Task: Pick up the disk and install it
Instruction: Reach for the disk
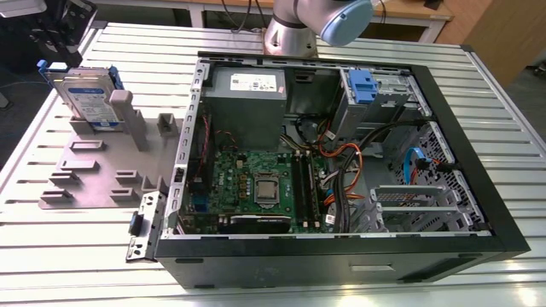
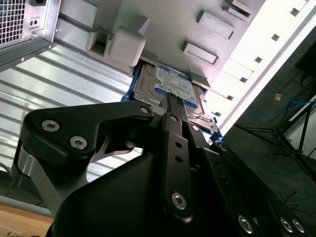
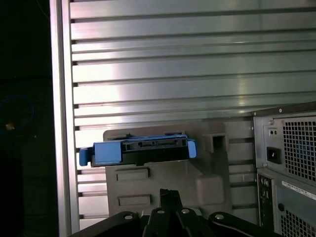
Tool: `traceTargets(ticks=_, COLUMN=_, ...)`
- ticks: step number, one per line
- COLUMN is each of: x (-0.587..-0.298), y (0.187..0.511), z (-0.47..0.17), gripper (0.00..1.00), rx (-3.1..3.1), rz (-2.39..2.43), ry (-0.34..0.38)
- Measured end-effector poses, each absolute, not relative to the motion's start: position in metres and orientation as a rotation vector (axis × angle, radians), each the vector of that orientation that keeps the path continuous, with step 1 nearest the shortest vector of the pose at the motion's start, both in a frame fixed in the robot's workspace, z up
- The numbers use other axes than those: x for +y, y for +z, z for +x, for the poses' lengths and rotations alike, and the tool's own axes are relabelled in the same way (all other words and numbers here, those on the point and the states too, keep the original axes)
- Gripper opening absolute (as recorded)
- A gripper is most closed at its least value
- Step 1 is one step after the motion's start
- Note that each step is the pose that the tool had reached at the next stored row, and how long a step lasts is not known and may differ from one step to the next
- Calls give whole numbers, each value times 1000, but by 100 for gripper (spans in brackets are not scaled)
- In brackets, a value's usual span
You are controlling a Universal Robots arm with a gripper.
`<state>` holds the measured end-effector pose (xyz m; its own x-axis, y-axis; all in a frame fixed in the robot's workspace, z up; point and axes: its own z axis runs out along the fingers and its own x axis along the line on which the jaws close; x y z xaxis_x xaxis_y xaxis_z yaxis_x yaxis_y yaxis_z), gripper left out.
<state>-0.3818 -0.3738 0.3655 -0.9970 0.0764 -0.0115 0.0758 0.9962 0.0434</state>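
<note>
A: Exterior view, please. Where is the disk (image 1: 89, 99)?

B: It stands on edge in a slot of the grey holder (image 1: 94, 173). Label faces the camera, blue frame round its edges. The holder lies on the slatted metal table (image 1: 256, 291), just beside the open computer case (image 1: 341, 259), on the exterior view's left of it. The arm's base (image 1: 286, 35) sits behind the case.

A: Second wrist view?

B: The gripper (image 2: 170, 98) is large in the foreground, black links and screws. Its tip lines up with the disk (image 2: 175, 84), which sits in the holder (image 2: 123, 44). Whether they touch, I cannot tell. A corner of the case (image 2: 24, 29) shows at the edge.

A: First wrist view?

B: Looking down on the disk's (image 3: 140, 150) connector edge, blue frame at both ends, upright in the holder (image 3: 163, 185). The gripper (image 3: 170, 193) hangs over the holder, apart from the disk. Its tips meet at one point: together, nothing between them. The case's rear panel (image 3: 291, 158) is alongside, the table (image 3: 197, 74) beyond.
</note>
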Motion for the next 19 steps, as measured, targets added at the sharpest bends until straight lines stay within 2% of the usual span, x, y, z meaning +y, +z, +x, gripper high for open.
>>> traceTargets(ticks=19, x=-372, y=364, z=-396, gripper=11, rx=3126, rz=119, ry=67)
